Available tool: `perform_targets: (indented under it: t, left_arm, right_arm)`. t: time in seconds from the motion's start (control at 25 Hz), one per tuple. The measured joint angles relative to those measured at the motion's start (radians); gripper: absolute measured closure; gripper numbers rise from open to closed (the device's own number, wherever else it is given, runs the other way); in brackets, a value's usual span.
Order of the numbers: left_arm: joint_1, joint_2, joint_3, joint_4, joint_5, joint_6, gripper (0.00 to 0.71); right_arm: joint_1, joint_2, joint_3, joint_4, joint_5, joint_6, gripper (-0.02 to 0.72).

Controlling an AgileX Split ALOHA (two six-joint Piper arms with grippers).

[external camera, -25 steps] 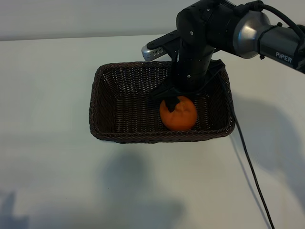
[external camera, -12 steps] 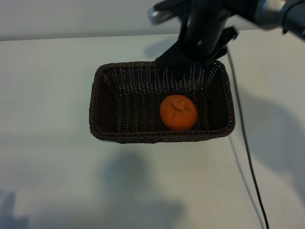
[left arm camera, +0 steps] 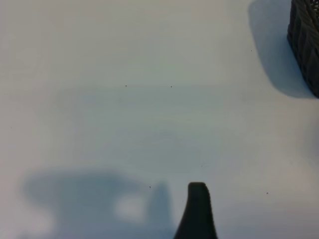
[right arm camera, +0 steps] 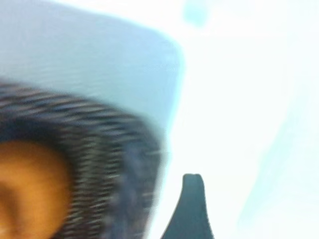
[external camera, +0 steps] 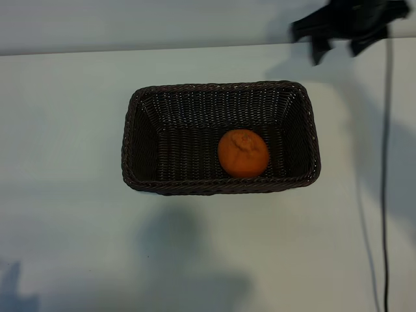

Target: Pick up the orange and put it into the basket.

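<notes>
Tabletop (external camera: 71,247) is lying white and bare along the near edge of the exterior view, carrying only soft shadows. Farther in, the basket (external camera: 220,138) is sitting with its long axis running left to right, and the orange (external camera: 243,153) is resting on its woven floor, right of centre and close against the near wall, creased top facing up. Nothing is touching the fruit. Beyond the basket's far right corner, at the top edge of the view, the right pincer (external camera: 337,40) is hanging well above the tabletop with its dark fingers spread apart and nothing between them. From that pincer the orange is lying toward the near left and lower down, so the right arm is the nearer one by far. In its own wrist view the basket wall and the orange are showing blurred beside one finger (right arm camera: 192,199). The left pincer is parked off to the basket's left; its wrist view is showing one fingertip (left arm camera: 197,209) over bare tabletop and only a corner of the basket, and its jaws are standing open and empty. Judging by how things lie, the placing looks done and only clearing away is remaining.
</notes>
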State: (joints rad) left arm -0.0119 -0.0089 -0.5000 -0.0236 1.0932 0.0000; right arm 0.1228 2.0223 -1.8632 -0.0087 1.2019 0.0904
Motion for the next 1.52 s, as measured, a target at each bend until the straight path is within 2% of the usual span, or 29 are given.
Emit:
perform_targets:
  t: [0.28,0.44,0.64,0.92,1.12,1.52]
  left_arm:
    - [0.0,0.0,0.0,0.0,0.0,0.0,0.118]
    - [0.0,0.0,0.0,0.0,0.0,0.0,0.118]
    - [0.0,0.0,0.0,0.0,0.0,0.0,0.118]
    - [0.0,0.0,0.0,0.0,0.0,0.0,0.118]
    - [0.0,0.0,0.0,0.0,0.0,0.0,0.118]
    - [0.0,0.0,0.0,0.0,0.0,0.0,0.118]
  right_arm:
    - [-0.213,0.0,0.0,0.009,0.009,-0.021,0.118]
    - [-0.292,-0.001,0.0,0.052,0.016,-0.033,0.118]
    - [-0.301,-0.012,0.0,0.081,0.017,-0.049,0.118]
    - [-0.301,-0.126,0.0,0.082,0.02,-0.052,0.119]
    - [-0.301,-0.3,0.005,0.084,0.031,-0.05,0.119]
    - [-0.301,-0.736,0.154,0.089,0.046,-0.048,0.119]
